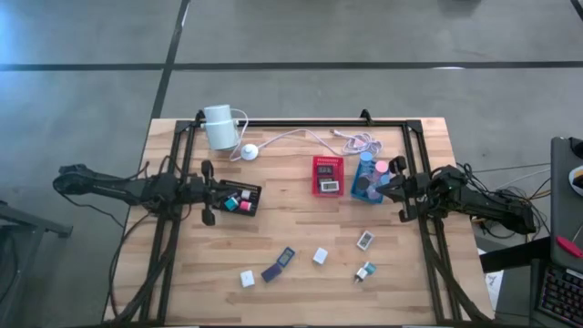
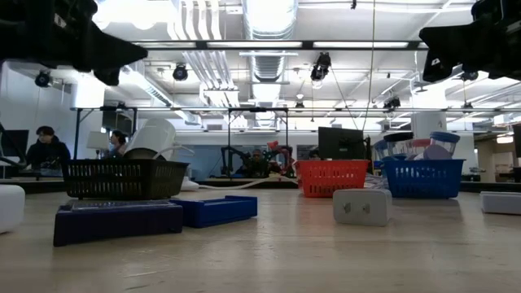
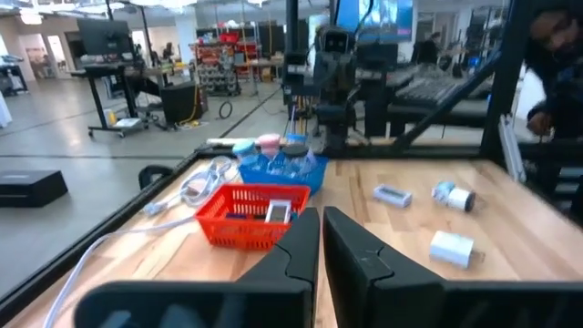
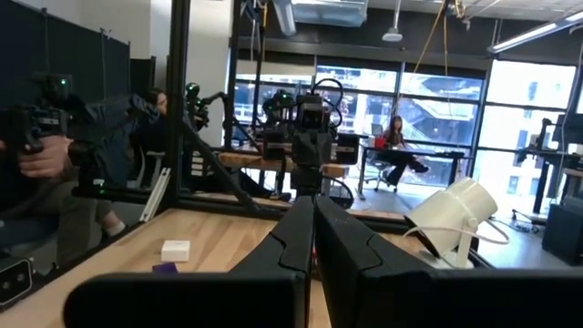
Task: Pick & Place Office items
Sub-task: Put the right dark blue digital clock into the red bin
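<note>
Nearest the front edge of the table (image 1: 301, 305), we see six loose office items: a white piece (image 1: 247, 279), a purple piece (image 1: 271, 272), a dark blue piece (image 1: 286, 257), a white block (image 1: 320, 257), a white piece with a dark face (image 1: 365, 240) and a small teal-and-white piece (image 1: 364, 271). The purple and dark blue pieces touch end to end; all six lie on the near side of the red tray (image 1: 328, 175).

Farther back, to the left of the red tray, we find the black tray (image 1: 239, 198) holding pink, teal and white pieces. Our left claw (image 1: 208, 192) is clenched on nothing, just left of that black tray. The red tray itself carries a white piece with a dark face (image 1: 330, 186). Directly right of the red tray sits the blue tray (image 1: 363, 193), filled with pink and blue round pieces. Our right claw (image 1: 400, 191) is also clenched and empty, at the right side of the blue tray.

Beyond the red tray, toward the far edge, lie the white cable (image 1: 310, 137), its round puck (image 1: 248, 152) and the white cylinder (image 1: 219, 126).
</note>
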